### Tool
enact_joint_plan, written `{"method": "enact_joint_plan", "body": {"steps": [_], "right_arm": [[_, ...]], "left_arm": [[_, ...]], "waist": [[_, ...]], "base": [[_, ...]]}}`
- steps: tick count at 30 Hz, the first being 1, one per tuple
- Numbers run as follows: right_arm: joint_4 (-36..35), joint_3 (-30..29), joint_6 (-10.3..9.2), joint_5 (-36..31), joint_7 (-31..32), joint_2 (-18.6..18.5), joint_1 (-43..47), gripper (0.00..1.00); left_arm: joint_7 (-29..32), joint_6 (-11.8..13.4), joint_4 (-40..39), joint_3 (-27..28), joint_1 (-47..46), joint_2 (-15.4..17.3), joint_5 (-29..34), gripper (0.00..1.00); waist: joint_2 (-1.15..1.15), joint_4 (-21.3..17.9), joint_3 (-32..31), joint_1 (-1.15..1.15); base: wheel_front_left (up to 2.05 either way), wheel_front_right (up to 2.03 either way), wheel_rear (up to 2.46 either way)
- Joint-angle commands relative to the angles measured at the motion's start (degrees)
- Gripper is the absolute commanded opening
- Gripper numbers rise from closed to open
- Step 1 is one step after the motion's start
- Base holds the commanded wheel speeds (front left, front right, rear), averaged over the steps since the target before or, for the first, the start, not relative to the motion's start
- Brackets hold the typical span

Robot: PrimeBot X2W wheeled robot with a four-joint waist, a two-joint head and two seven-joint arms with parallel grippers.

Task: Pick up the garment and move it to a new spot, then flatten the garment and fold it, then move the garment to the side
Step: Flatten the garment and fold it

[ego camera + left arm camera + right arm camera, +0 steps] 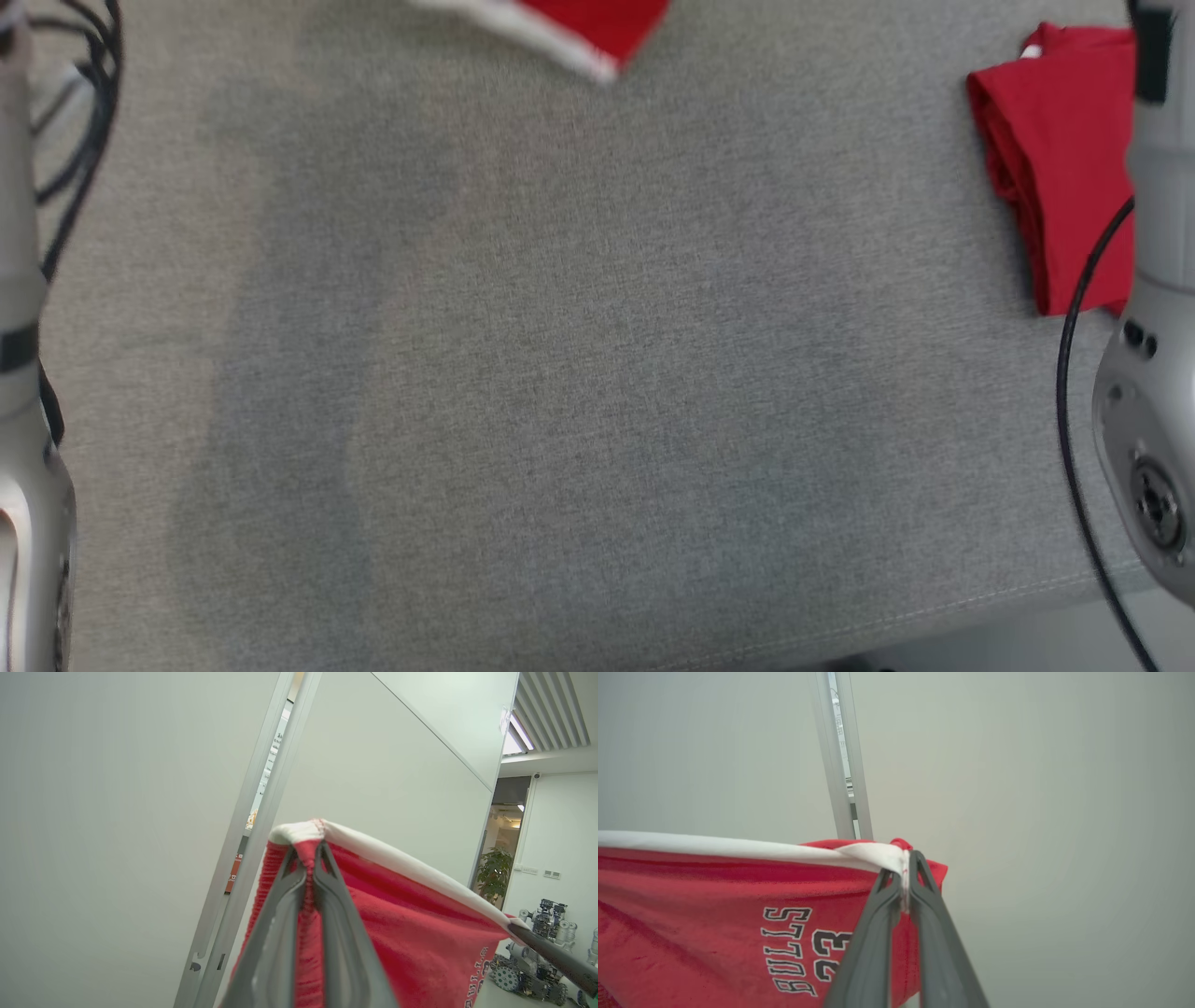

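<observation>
- Both arms are up, and the garment (420, 924) hangs in the air between them, a pair of red shorts with a white band (738, 847) along the top edge.
- The left claw (307, 858) is pressed together on one top corner, pinching red cloth just below the band.
- The right claw (903, 882) is pinching the other corner, fingers closed right on the band's end.
- Why hold it this way? Two corner grips pull the top edge into a nearly straight line, so the cloth hangs open rather than bunched. My read is that this sets it up for laying flat.
- The printed lettering (794, 947) faces the right wrist camera, so that side is towards the robot.
- In the head view, a red corner with a white edge (597, 23) pokes in at the top. It's likely the same garment, but too blurred to be sure.
- Below lies the grey cloth surface (560, 373), with a wide bare stretch across its middle. There's plenty of room to lower and spread the shorts.
- Watch the right side: a folded red piece (1055, 159) sits near that edge, beside the right arm. The spread garment should land well apart from it.
- The near edge of the surface (934, 616) runs along the bottom right, so cloth laid too close to it could slide off.
- Dark cables (84, 121) loop by the left arm and could snag on a wide swing.
- A pale wall (117, 812) stands behind the raised claws; I can't tell how close.
</observation>
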Motion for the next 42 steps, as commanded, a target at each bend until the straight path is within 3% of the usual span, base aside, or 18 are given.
{"method": "enact_joint_plan", "body": {"steps": [1, 5, 12, 16, 20, 26, 33, 42], "right_arm": [[1.01, -1.01, -0.14, -0.97, -3.75, -0.13, -2.04, 0.00], [3.98, -1.18, -0.18, -2.99, -13.43, -0.59, -5.61, 0.00], [9.09, 5.97, -0.15, -2.47, -13.78, -3.70, 1.43, 0.00], [5.29, 13.16, -0.13, 3.80, -6.30, -7.40, 12.90, 0.00], [-3.69, 17.80, -0.11, 10.41, 2.80, -12.05, 27.29, 0.00], [-17.67, 15.63, -0.12, 15.01, 15.02, -17.76, 47.81, 0.00], [-30.03, 9.33, -0.13, 13.74, 29.59, -17.26, 68.65, 0.00], [-44.76, 3.68, -0.12, 11.93, 46.43, -13.82, 86.00, 0.00]], "left_arm": [[-2.41, 0.01, 0.81, 1.29, -2.33, -0.28, 0.62, 0.00], [-6.25, -0.35, 1.23, 4.22, -6.61, -1.70, 2.11, 0.00], [-6.97, -2.00, 2.59, 3.00, 2.02, -4.62, 3.03, 0.00], [-6.89, -2.41, 2.17, 0.45, 15.89, -6.23, 2.15, 0.00], [-6.91, -2.47, 1.08, -2.95, 29.18, -3.77, -0.19, 0.00], [-5.89, -2.44, 1.09, -7.64, 45.13, 0.33, -0.51, 0.00], [-2.27, 0.71, -3.42, -10.45, 59.00, 3.21, -0.72, 0.00], [3.56, 7.98, -18.53, -12.69, 74.80, 7.27, -1.37, 0.00]], "waist": [[0.00, 0.20, 6.55, -0.02], [0.00, 0.67, 6.61, -0.02], [0.00, 1.76, 4.68, -0.02], [0.00, 2.61, 1.67, -0.02], [0.00, 2.41, -2.35, -0.02], [0.00, 2.03, -8.88, -0.02], [0.00, 1.97, -15.38, -0.02], [0.00, 2.01, -18.78, -0.02]], "base": [[0.00, 0.00, 0.00], [0.00, 0.00, 0.00], [0.00, 0.00, 0.00], [0.00, 0.00, 0.00], [0.00, 0.00, 0.00], [0.00, 0.00, 0.00], [0.00, 0.00, 0.00], [0.00, 0.00, 0.00]]}}
